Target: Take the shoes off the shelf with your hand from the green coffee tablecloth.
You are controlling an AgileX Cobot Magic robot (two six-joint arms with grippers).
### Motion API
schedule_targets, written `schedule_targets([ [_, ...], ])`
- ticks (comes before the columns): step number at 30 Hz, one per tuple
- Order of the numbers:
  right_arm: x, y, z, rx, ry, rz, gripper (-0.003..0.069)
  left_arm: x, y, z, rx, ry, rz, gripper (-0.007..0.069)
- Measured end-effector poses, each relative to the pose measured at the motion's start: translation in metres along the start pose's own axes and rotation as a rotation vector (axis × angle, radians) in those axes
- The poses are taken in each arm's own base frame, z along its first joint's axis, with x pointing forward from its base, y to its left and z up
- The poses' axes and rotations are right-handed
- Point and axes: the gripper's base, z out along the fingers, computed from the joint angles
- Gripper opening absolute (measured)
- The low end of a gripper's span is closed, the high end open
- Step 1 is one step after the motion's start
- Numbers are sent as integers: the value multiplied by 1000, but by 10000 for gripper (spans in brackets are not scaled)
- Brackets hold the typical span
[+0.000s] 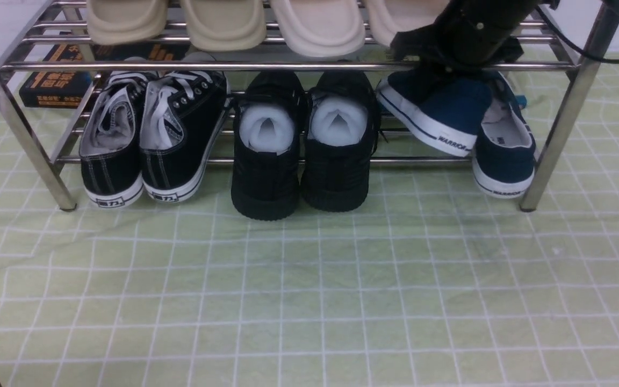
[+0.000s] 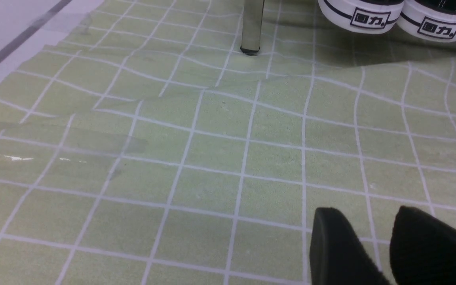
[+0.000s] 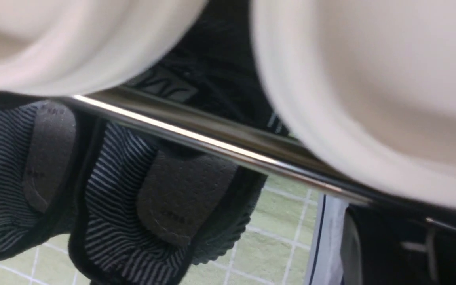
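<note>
The navy shoes [image 1: 505, 156] sit at the right end of the lower tier of the shelf [image 1: 288, 66], just beside the all-black shoes [image 1: 304, 145]. The left one, the tipped shoe [image 1: 438, 107], hangs tilted from the right pincer, lifted off the rack beside its mate. The right arm [image 1: 476, 27] reaches down over the top front bar directly above it. The right pincer is partly hidden behind bar and shoe, but it is pinching the canvas. The left pincer [image 2: 366, 221] hangs spread and empty over the green tablecloth [image 1: 309, 295], near the shelf's left leg [image 2: 251, 27]. The step in hand looks like drawing the tipped shoe out. To do it well, the grip should probably stay firm on the canvas. The pull should come low and toward the near side, under the top bar, since lifting risks striking that bar or the cream slippers [image 1: 315, 27] above. The toe needs to clear its mate and the right leg [image 1: 562, 129] before the shoe is set on open cloth on the counter.
</note>
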Motion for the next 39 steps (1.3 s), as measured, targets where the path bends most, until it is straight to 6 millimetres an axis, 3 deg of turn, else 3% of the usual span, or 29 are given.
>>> schedule_targets([
  [6, 11, 18, 4, 68, 18, -34, 90, 0, 0, 0, 0, 0, 0, 241],
  [13, 31, 44, -13, 132, 14, -59, 95, 0, 0, 0, 0, 0, 0, 241],
  [24, 71, 45, -18, 179, 106, -85, 105, 0, 0, 0, 0, 0, 0, 241],
  [31, 111, 66, -39, 174, 137, -120, 108, 0, 0, 0, 0, 0, 0, 241],
  [35, 147, 75, -61, 174, 148, -119, 110, 0, 0, 0, 0, 0, 0, 241],
  [36, 150, 74, -61, 177, 156, -120, 110, 0, 0, 0, 0, 0, 0, 241],
  [38, 177, 78, -71, 178, 172, -113, 111, 0, 0, 0, 0, 0, 0, 241],
  [39, 179, 79, -69, 181, 179, -118, 111, 0, 0, 0, 0, 0, 0, 241],
])
